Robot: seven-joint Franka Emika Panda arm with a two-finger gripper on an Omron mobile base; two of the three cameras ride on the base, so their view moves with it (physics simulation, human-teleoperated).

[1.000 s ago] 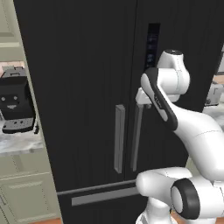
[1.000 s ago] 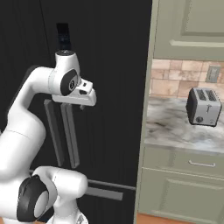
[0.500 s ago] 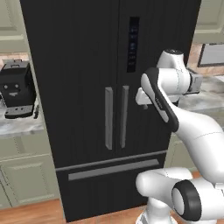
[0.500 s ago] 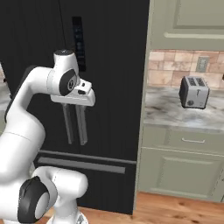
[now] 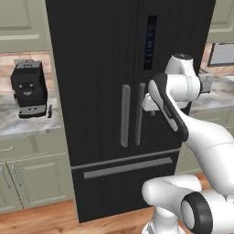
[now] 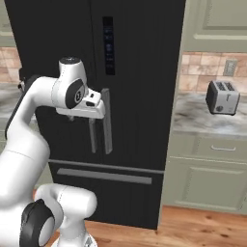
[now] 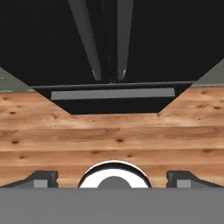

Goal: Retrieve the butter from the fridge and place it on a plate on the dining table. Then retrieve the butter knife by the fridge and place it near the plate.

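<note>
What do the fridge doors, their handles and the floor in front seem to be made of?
The fridge doors look like smooth matte black metal or plastic: flat and even, with no reflections. Its handles look like brushed grey metal: pale, with soft shading. The floor looks like wood planks: warm brown with grain, knots and board seams. Everything is rendered, so these are looks only.

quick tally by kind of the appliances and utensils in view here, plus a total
fridge: 1
coffee machine: 1
toaster: 1
butter knife, the slim dark thing standing beside the coffee machine: 1
total: 4
</note>
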